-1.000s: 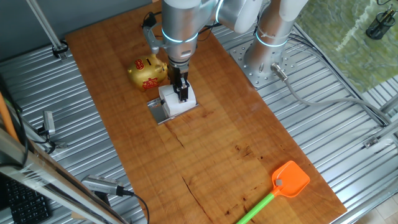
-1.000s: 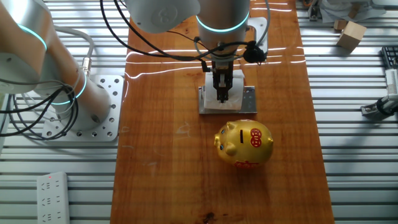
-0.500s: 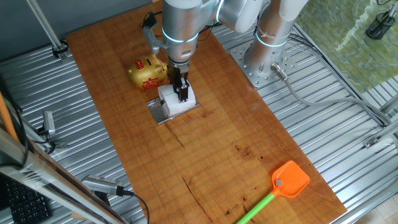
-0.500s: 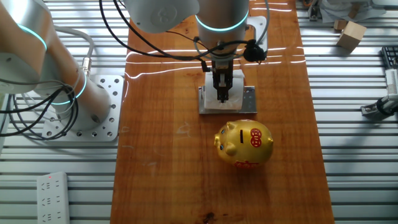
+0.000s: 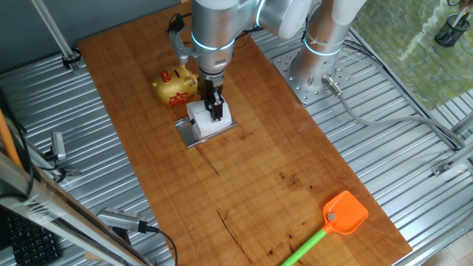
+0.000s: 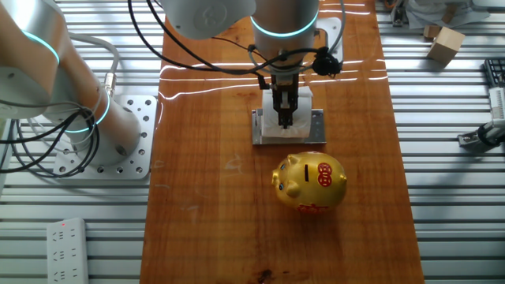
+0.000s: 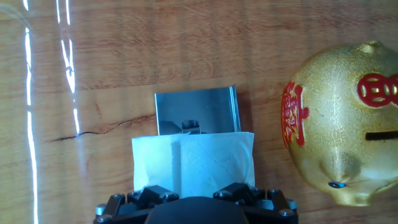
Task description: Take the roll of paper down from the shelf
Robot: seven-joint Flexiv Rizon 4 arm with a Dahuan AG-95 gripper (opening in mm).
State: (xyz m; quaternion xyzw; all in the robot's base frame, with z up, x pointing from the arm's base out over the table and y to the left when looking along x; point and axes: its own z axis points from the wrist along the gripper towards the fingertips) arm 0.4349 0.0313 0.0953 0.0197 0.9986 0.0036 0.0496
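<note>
Red Chinese characters, unreadable, on gold piggy bank.

Gold piggy bank on wooden table — orange swatter near edge.

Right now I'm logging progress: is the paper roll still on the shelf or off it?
Cannot tell for sure. The end effector grips the roll of paper directly above the shelf; whether it still touches isn't visible.

White paper roll above silver shelf
</note>
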